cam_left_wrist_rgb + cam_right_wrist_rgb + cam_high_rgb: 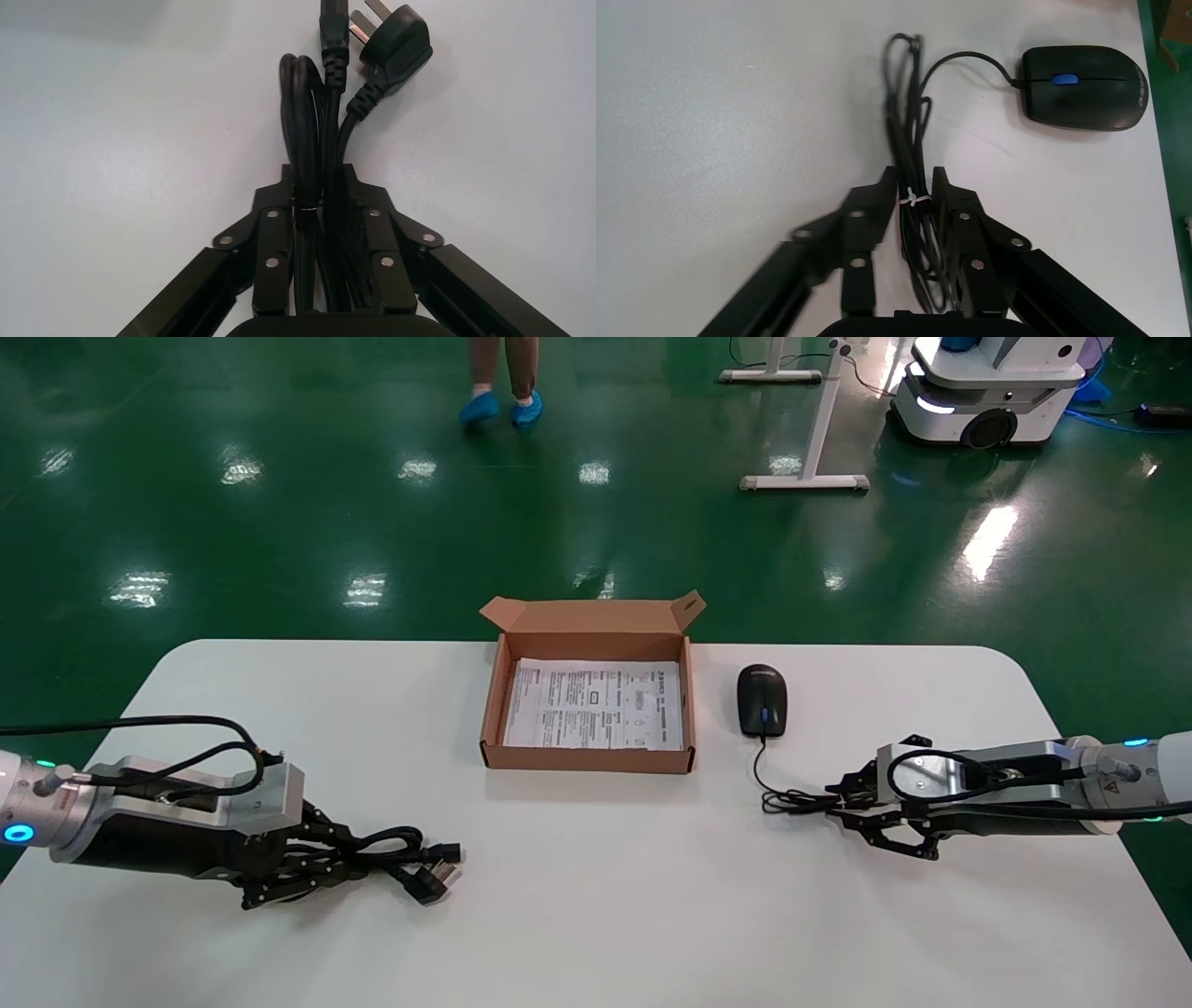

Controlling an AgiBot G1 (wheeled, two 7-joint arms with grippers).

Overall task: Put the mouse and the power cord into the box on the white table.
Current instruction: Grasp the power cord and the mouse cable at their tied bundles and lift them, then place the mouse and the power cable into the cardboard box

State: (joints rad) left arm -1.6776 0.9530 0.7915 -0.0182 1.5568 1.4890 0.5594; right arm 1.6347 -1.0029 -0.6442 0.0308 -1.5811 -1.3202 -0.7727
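The power cord [410, 864], a thick black coil with a pronged plug [397, 38], lies on the white table [596, 915] at the front left. My left gripper [318, 172] is closing on the coil, a finger on each side. The black mouse [762, 700] with a blue wheel sits right of the box [589, 758]. Its thin wire, tied in a bundle [909, 119], runs toward me. My right gripper [914, 174] is closing on that bundle near its white tie. The box stands open at the table's far middle, with a printed sheet on its bottom.
The box's lid flap [596, 615] stands up at the far side. Beyond the table are a green floor, a person's feet [501, 407], a white stand [805, 481] and another robot base [987, 393].
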